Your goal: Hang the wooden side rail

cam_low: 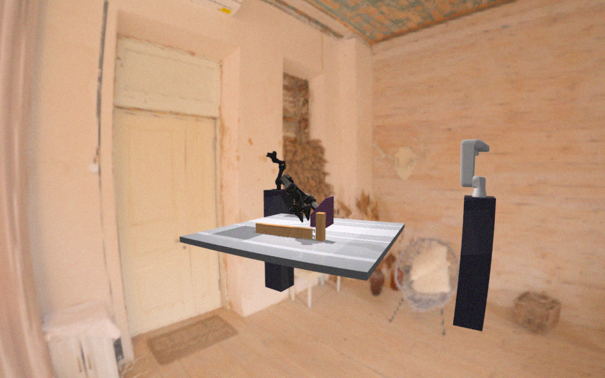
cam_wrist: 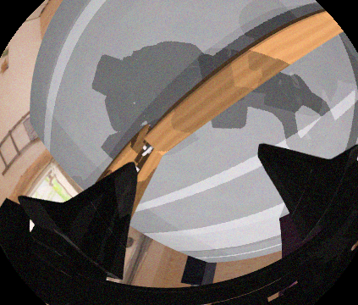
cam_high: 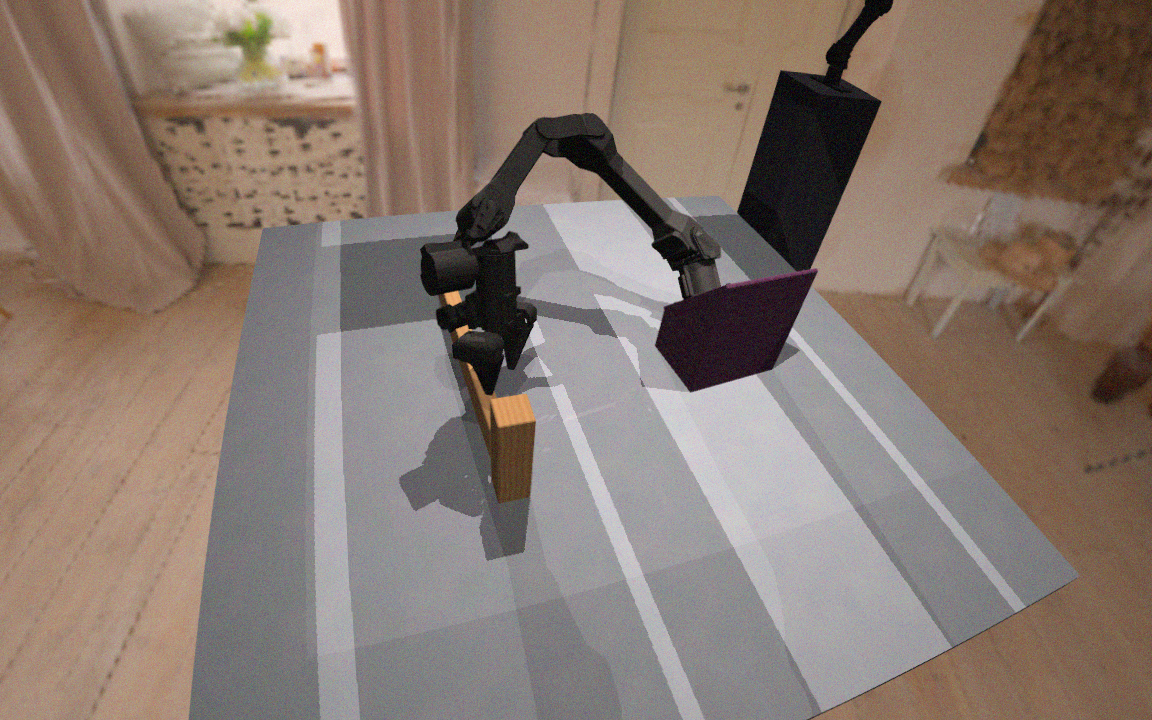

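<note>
The wooden side rail (cam_high: 480, 410) (cam_low: 283, 230) (cam_wrist: 217, 97) lies lengthwise along the table. The headboard post (cam_high: 513, 456) (cam_low: 320, 226) (cam_wrist: 148, 169) stands upright at the rail's hook end. The steel hooks (cam_wrist: 146, 149) show in the narrow gap between rail end and post; whether they sit on the pins is hidden. My gripper (cam_high: 501, 379) (cam_low: 304, 220) (cam_wrist: 201, 158) is wide open and empty, pointing down above the rail near its hook end. In the wrist view the left finger partly covers the post, and the right finger is over the table beside the rail.
A dark purple panel (cam_high: 732, 331) (cam_low: 327, 213) stands on the table (cam_high: 419, 617) (cam_low: 342, 256) in front of my arm's base. A tall black pedestal (cam_high: 808, 170) with a black arm stands beyond the table. A grey arm (cam_low: 468, 161) on a dark pedestal (cam_low: 473, 263) stands away from the table.
</note>
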Controlling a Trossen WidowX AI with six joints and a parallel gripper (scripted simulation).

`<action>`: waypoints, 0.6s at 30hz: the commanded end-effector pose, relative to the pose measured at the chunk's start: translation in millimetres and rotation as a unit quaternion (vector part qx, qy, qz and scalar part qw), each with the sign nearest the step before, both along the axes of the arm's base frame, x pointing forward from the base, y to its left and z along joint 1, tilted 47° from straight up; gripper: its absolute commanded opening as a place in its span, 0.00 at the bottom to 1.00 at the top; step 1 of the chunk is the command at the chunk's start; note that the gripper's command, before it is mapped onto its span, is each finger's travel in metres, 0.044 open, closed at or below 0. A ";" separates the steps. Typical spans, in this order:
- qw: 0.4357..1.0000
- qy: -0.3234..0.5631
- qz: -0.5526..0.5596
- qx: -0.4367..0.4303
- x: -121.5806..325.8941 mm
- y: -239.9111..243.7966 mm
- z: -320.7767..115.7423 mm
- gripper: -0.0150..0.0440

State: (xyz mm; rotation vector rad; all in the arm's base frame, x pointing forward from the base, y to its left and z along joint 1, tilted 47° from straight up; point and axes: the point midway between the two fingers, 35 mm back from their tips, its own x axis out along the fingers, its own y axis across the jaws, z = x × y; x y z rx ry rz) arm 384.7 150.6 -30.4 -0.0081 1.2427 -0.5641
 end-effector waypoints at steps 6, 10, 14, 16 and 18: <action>0.891 -0.263 -0.365 -0.055 16.5 5.1 40.8 1.00; 0.880 -0.278 -0.381 -0.054 17.0 5.2 42.6 1.00; 0.880 -0.278 -0.381 -0.054 17.0 5.2 42.6 1.00; 0.880 -0.278 -0.381 -0.054 17.0 5.2 42.6 1.00; 0.880 -0.278 -0.381 -0.054 17.0 5.2 42.6 1.00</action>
